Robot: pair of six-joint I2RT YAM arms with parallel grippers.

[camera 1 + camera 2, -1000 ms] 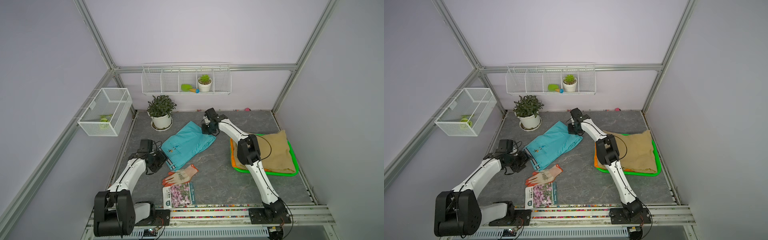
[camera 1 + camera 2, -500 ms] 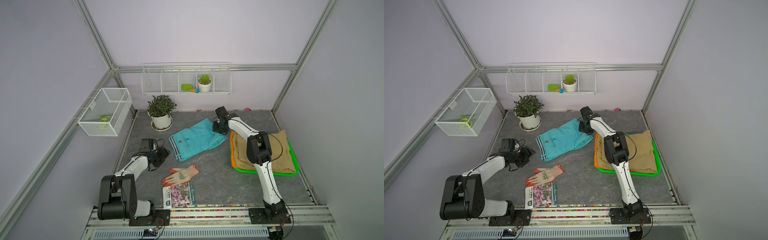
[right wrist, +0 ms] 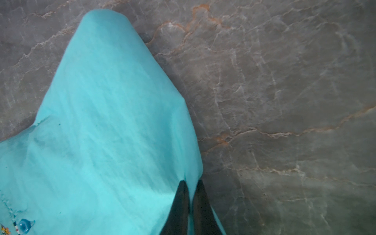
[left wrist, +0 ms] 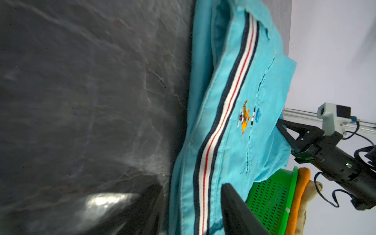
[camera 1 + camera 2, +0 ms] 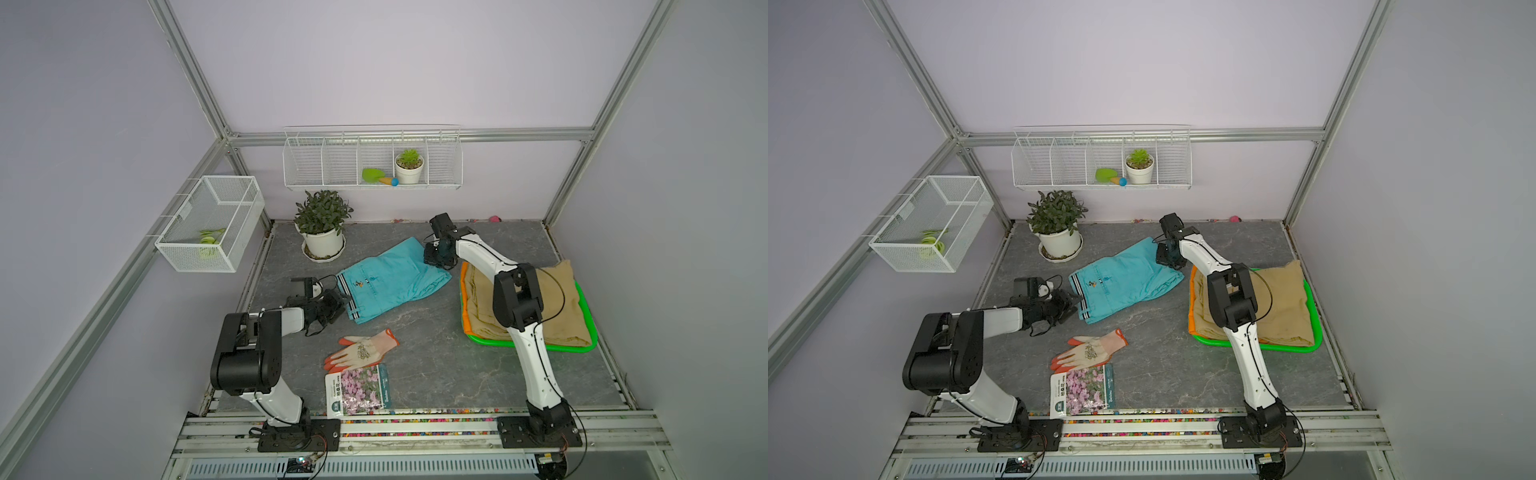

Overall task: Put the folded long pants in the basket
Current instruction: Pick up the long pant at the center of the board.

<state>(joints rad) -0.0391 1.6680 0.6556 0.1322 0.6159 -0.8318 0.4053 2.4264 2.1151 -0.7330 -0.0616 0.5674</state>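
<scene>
Turquoise pants [image 5: 390,278] lying on grey tabletop [image 5: 415,353] just beside green basket [image 4: 270,201], which holds khaki pants [image 5: 573,307] over orange pants [image 4: 302,189]; right gripper [image 3: 191,183] pinched tight on 1 far corner of the cloth, left gripper [image 4: 192,185] with jaws parted astride the striped waistband, not visibly squeezing it.

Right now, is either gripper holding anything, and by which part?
The right gripper pinches the turquoise pants at the corner far from the striped waistband. The left gripper straddles that waistband, jaws apart, not yet clamped.
</scene>
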